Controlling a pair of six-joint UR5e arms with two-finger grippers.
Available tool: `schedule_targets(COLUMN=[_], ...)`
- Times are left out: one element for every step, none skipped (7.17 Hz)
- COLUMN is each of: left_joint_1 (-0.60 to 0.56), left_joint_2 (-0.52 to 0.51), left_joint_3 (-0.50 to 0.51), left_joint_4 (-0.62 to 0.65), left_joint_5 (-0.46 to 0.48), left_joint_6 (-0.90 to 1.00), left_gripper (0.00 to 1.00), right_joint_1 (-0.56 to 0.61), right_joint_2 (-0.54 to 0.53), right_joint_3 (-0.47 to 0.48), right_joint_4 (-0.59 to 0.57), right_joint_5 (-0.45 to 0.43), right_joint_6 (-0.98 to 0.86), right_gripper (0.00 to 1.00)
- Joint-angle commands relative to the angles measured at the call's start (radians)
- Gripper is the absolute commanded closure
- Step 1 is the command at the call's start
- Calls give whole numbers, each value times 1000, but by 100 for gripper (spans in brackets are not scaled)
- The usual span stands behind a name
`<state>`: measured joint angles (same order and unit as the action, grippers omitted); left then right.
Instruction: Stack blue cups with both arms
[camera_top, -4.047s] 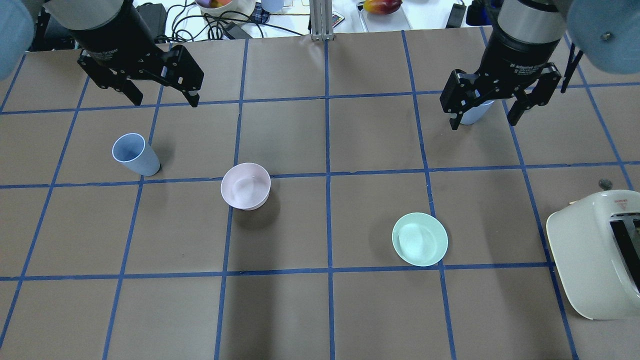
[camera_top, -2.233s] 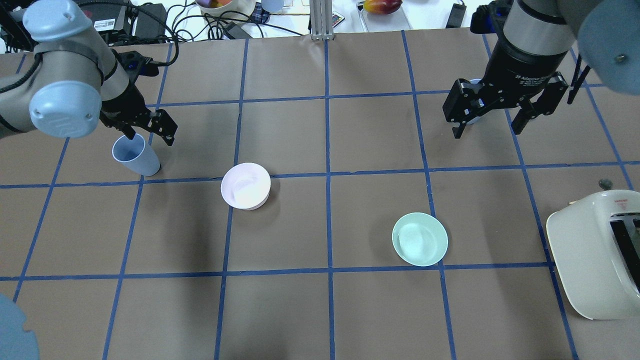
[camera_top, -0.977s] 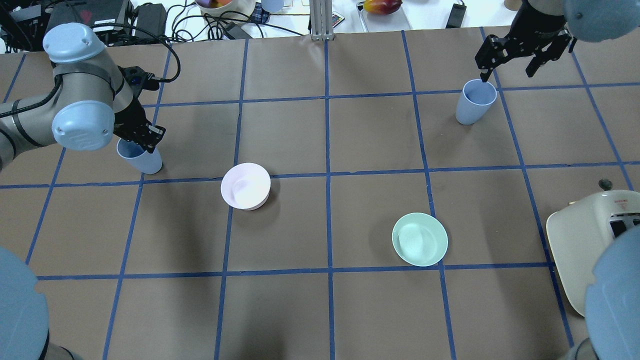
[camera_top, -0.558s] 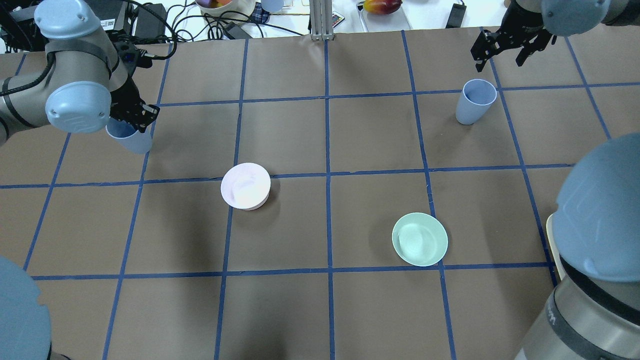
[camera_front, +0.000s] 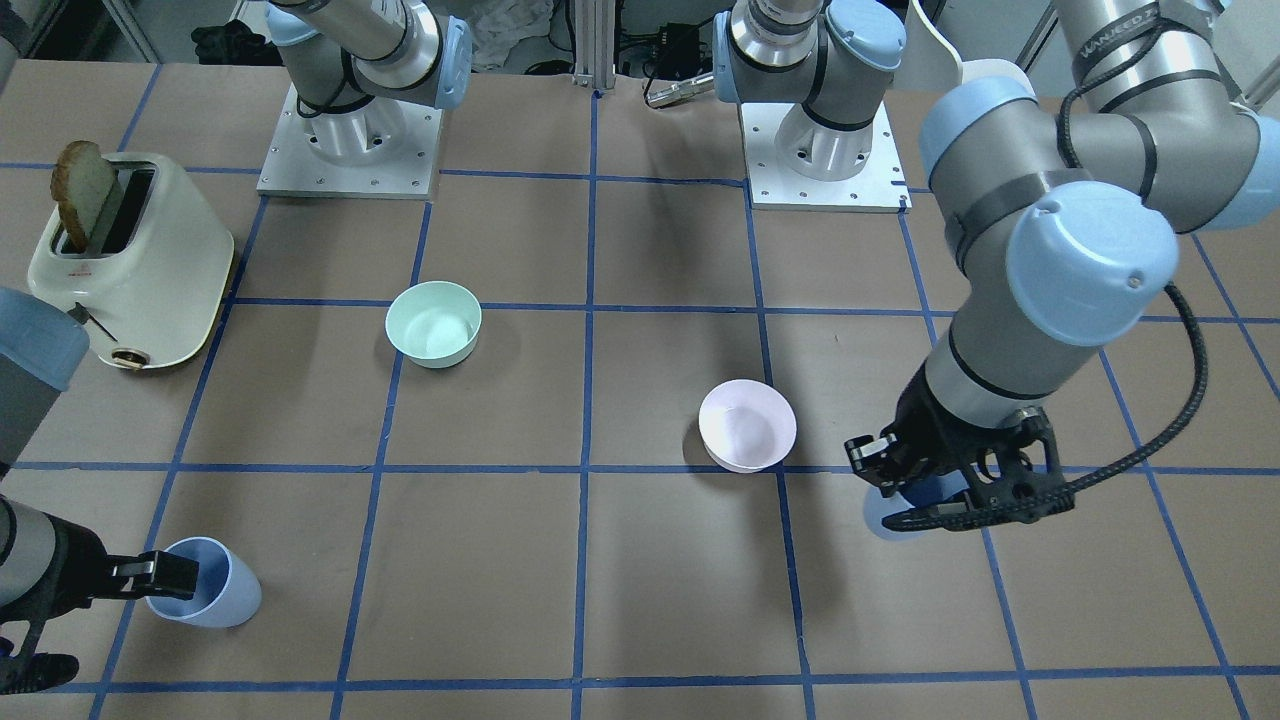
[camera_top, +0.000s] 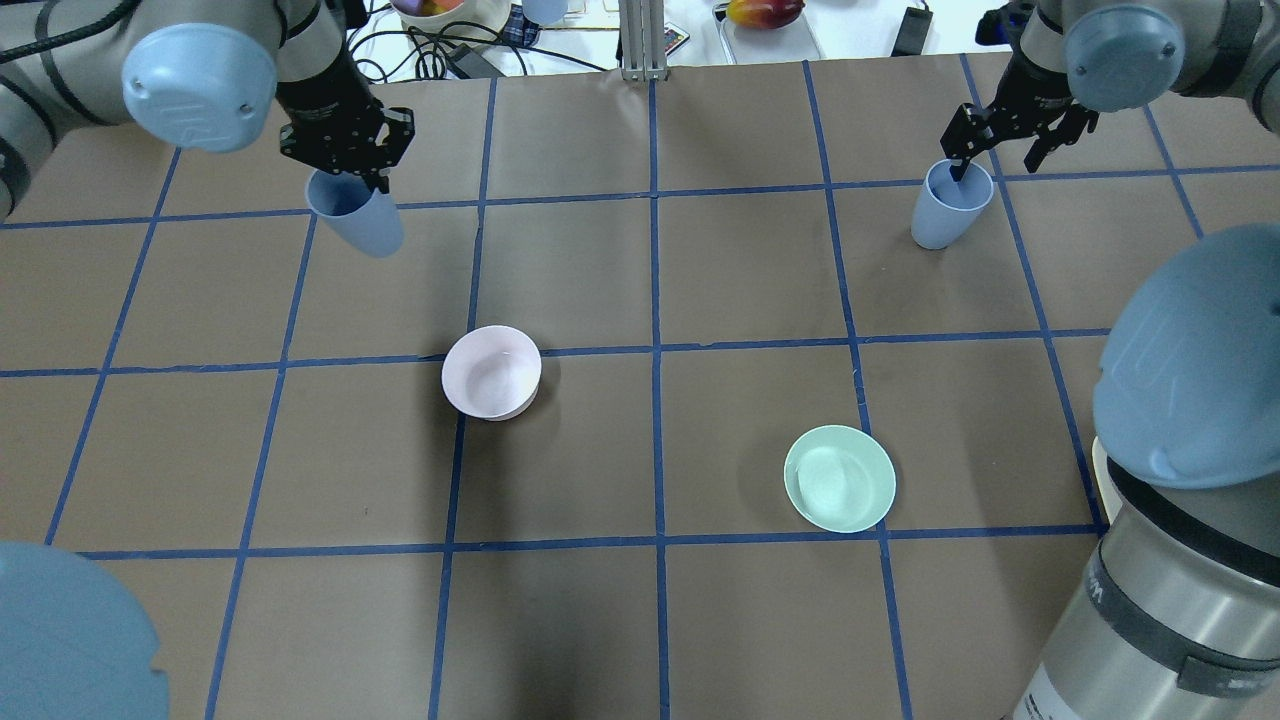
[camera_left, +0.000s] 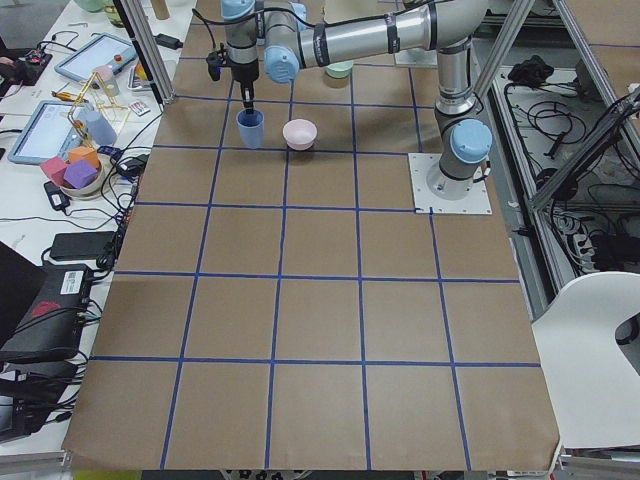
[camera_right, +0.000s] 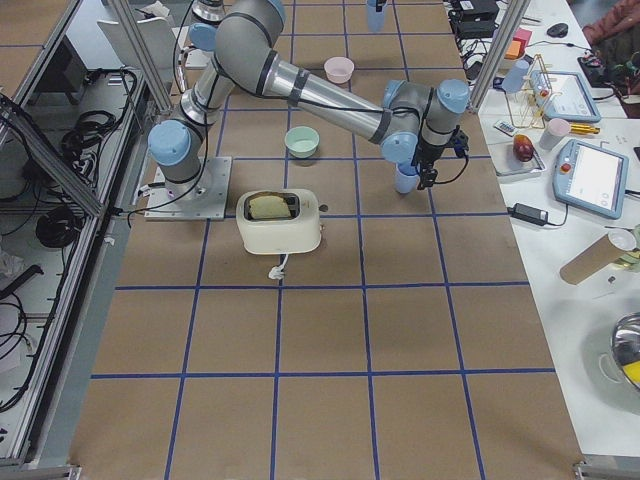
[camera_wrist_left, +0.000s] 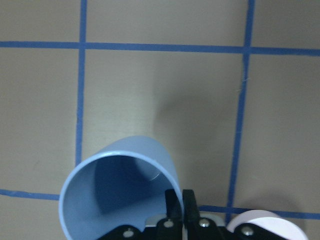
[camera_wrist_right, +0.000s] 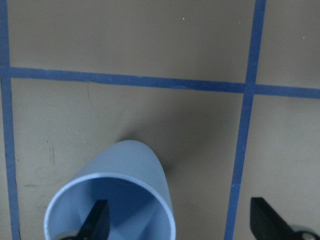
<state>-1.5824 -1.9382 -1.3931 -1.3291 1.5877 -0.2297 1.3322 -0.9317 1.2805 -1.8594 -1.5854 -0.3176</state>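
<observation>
My left gripper is shut on the rim of one blue cup and holds it upright above the table at the far left. The left wrist view shows the fingers pinching the wall of that cup. The other blue cup stands upright at the far right. My right gripper is open over it. In the right wrist view one finger is inside the cup and the other finger is outside, to its right.
A pale pink bowl sits left of centre and a mint-green bowl right of centre. A cream toaster with a bread slice stands on the robot's right. Cables and clutter lie beyond the far table edge.
My left gripper came down on the left cup, shut on its rim, lifted it and carried it right and away. My right gripper lowered one finger into the right cup.
</observation>
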Motion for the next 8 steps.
schedule_targets(left_joint_1=[-204, -302, -379, -414, -427, -439, -447, -449], left_joint_2=[-27, -44, -66, -103, -145, -171, -185, -200], left_joint_3=[20, 19, 11, 6, 9, 9, 9, 8], left_joint_4=[-1, 17, 21, 48, 91, 129, 130, 130], left_joint_5=[-11, -5, -6, -5, -5, -9, -6, -5], left_joint_6=[-320, -405, -452, -454, -451, -450, -448, -447], left_gripper=[100, 100, 100, 100, 100, 100, 100, 100], right_joint_1=[-1, -1, -1, -1, -1, -1, -1, -1], right_joint_2=[1, 2, 5, 13, 16, 16, 14, 13], right_joint_3=[20, 22, 22, 23, 22, 22, 20, 19], right_joint_4=[28, 28, 20, 13, 11, 12, 16, 26], right_joint_5=[1, 2, 8, 31, 62, 58, 51, 51], right_joint_6=[0, -1, -18, -55, -67, -93, -106, -107], right_gripper=[0, 0, 16, 35, 66, 89, 100, 100])
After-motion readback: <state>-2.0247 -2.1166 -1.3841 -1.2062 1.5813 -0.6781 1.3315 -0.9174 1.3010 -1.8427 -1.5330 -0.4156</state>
